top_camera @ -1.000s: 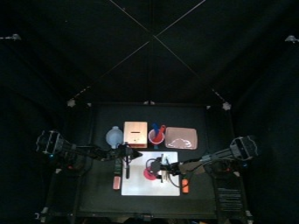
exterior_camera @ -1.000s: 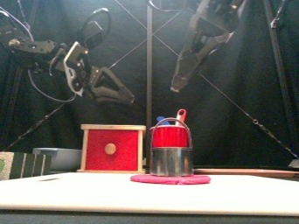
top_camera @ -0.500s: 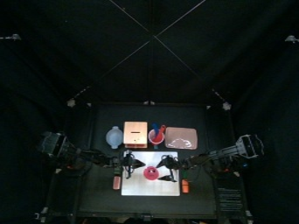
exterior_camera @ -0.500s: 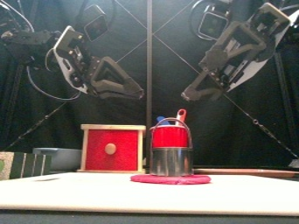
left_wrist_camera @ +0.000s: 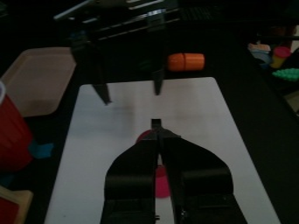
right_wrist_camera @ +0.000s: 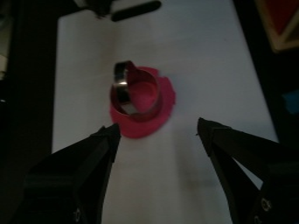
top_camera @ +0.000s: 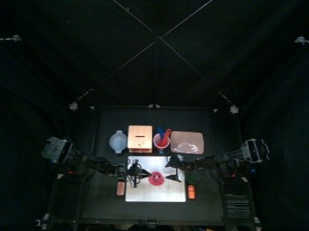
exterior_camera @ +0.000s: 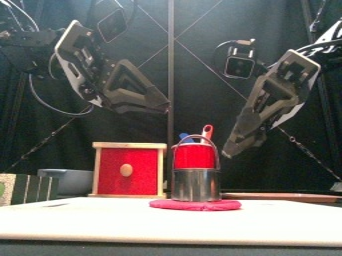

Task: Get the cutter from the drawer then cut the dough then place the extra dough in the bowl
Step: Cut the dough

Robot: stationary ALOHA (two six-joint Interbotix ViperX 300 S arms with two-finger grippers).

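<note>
**Blue-grey bowl with two small handles** [top_camera: 117, 141]: stands at the back of the bench [top_camera: 218, 122], behind and outboard of the left end effector [left_wrist_camera: 158, 136], well apart from it.

**Pale wooden box with a red drawer front** [exterior_camera: 128, 170]: just beside the bowl, also behind the left end effector.

**Orange toy piece** [top_camera: 121, 189]: lies off the left edge of the white cutting board [top_camera: 145, 191], to the front of the left end effector.

**Left end effector:** raised over the board's left part and pointed down and inward. Its jaws are closed together with only a hairline slit between them, and nothing is gripped.

**Round metal cutter** [exterior_camera: 195, 185]: stands upright on the flat pink dough disc [exterior_camera: 195, 205] near the board's middle. It is between the two end effectors and below both, and neither touches it. The cutter covers the disc's centre, and a pink margin shows around it.

**Red cup** [exterior_camera: 197, 155]: holds a blue and a red toy knife. Seen from the front, it stands directly behind the cutter, farther back on the bench.

**Right end effector** [right_wrist_camera: 158, 129]: raised over the board's right part and angled down toward the cutter. Its jaws are spread wide and empty. The cutter and dough lie ahead of the gap between them.

**Flat pink tray** [top_camera: 187, 143]: at the back, behind the right end effector and beside the cup.

**Second orange toy piece** [top_camera: 191, 191]: at the board's right edge, to the front of the right end effector.
</note>
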